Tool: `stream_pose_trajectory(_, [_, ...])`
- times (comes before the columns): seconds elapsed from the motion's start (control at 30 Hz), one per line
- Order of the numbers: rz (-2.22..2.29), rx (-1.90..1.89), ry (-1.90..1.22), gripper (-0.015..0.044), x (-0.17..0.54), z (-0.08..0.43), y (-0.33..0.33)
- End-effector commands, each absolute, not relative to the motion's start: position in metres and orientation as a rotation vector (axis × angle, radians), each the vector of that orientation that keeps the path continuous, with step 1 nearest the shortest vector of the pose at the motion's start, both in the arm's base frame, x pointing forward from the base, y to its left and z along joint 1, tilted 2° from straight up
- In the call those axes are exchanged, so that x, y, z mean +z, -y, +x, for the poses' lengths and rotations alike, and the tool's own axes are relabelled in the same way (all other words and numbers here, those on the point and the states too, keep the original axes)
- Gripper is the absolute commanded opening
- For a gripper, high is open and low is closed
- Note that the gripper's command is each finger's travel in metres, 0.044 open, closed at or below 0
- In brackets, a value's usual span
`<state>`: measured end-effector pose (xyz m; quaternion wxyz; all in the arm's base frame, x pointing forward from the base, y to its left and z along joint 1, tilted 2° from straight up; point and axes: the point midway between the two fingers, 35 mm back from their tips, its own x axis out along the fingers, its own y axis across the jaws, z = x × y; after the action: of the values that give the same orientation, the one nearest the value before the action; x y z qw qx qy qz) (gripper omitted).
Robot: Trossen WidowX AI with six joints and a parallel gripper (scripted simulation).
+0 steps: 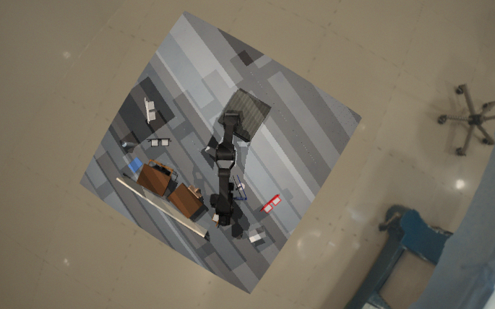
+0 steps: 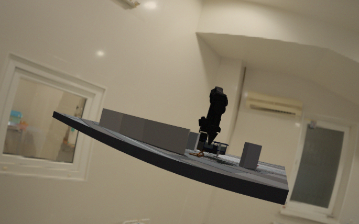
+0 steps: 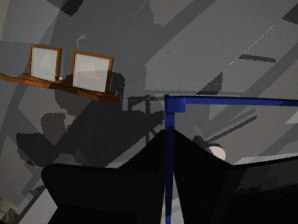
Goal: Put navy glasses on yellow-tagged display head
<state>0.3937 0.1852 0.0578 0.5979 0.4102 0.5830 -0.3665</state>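
The navy glasses (image 1: pixel 240 188) (image 2: pixel 217 146) (image 3: pixel 220 100) hang just above the table, to the right of my forearm. My gripper (image 2: pixel 210 142) (image 3: pixel 168 135) points down and is shut on the navy glasses' thin temple bar. Two brown display heads stand to the left: the nearer one (image 1: pixel 186 199) close beside the arm, and the farther one (image 1: pixel 152 178), which carries an orange-brown pair of glasses (image 1: pixel 161 167) (image 3: pixel 69 70). A blue tag (image 1: pixel 135 164) lies by the farther head. I cannot make out a yellow tag.
Red glasses (image 1: pixel 269 205), black glasses (image 1: pixel 160 142) and white glasses (image 1: pixel 149 110) lie on the table. A long pale bar (image 1: pixel 160 207) (image 2: pixel 147 130) runs behind the heads. A small grey box (image 1: pixel 257 234) (image 2: pixel 249 155) stands near the front, and a ribbed grey pad (image 1: pixel 253 111) lies at the arm's base.
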Motion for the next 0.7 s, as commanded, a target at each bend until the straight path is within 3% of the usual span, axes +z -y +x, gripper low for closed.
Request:
stream_pose_trajectory(0.0, [0.952,-0.846,-1.347,0.0,0.059,0.399,-0.182])
stream_pose_trajectory(0.67, [0.952,-0.846,-1.345,0.0,0.06,0.411,-0.169])
